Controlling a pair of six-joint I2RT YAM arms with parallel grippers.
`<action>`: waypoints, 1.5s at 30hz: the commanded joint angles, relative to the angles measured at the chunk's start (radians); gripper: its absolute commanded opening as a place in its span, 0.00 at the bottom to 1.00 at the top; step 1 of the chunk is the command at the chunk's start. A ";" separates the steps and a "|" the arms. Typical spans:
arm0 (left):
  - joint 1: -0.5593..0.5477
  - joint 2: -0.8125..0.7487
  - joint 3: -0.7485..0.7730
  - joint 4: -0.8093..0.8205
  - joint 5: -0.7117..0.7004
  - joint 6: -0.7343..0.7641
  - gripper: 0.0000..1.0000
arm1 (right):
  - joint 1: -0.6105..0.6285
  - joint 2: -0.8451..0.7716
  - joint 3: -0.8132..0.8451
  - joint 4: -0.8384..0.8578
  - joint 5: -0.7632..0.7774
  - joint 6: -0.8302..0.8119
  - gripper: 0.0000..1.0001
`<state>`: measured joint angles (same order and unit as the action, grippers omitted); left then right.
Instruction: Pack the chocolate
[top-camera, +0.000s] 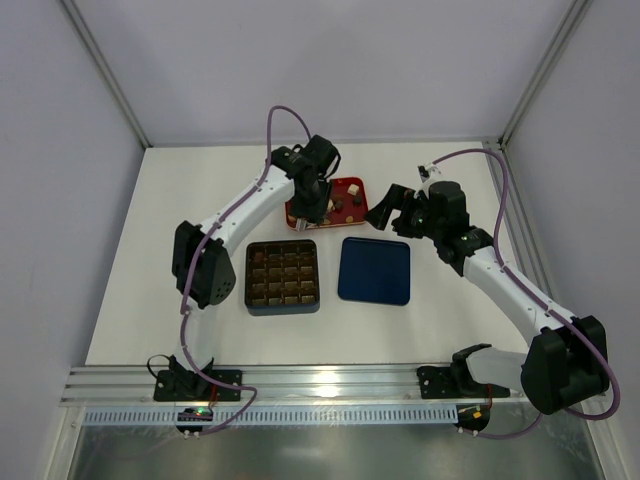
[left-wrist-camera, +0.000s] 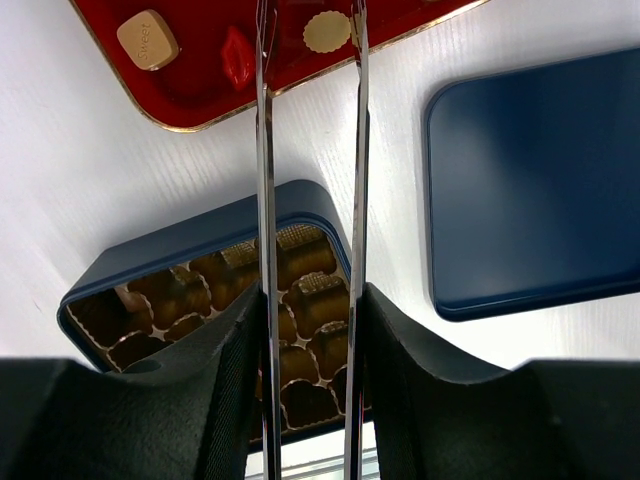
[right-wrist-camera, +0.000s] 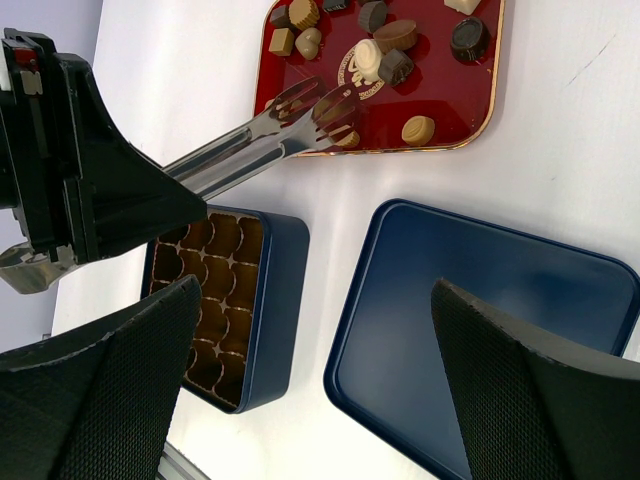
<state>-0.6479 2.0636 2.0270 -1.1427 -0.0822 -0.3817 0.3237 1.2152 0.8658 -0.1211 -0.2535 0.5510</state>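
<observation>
Several chocolate pieces (right-wrist-camera: 380, 60) in dark, tan and cream lie on a red tray (top-camera: 355, 187) at the back. My left gripper (top-camera: 308, 195) is shut on metal tongs (right-wrist-camera: 250, 150), and their tips hang over the tray's near edge. In the left wrist view, a round cream piece (left-wrist-camera: 327, 30) sits between the two tong blades (left-wrist-camera: 265, 200), which stand apart. A tan cube (left-wrist-camera: 148, 40) lies further left on the tray (left-wrist-camera: 190, 90). The dark box (top-camera: 283, 276) with brown compartments sits below the left gripper (left-wrist-camera: 310, 300). My right gripper (top-camera: 385, 205) is open and empty.
The flat navy lid (top-camera: 375, 270) lies right of the box, under my right gripper (right-wrist-camera: 315, 300). The box (right-wrist-camera: 270, 300) and the lid (right-wrist-camera: 480, 320) sit close together with a narrow strip of white table between. Grey walls enclose the table on three sides.
</observation>
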 joint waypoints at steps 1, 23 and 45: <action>-0.007 0.001 0.015 -0.011 0.021 0.021 0.43 | 0.003 -0.014 0.012 0.035 0.007 -0.010 0.96; -0.015 0.026 0.029 -0.029 0.022 0.035 0.40 | 0.003 -0.008 0.004 0.043 0.005 -0.003 0.96; -0.013 0.043 0.059 -0.032 -0.037 0.032 0.31 | 0.003 -0.003 0.001 0.043 0.007 -0.002 0.96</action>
<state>-0.6563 2.1048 2.0457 -1.1690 -0.1005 -0.3584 0.3237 1.2152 0.8658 -0.1207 -0.2535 0.5518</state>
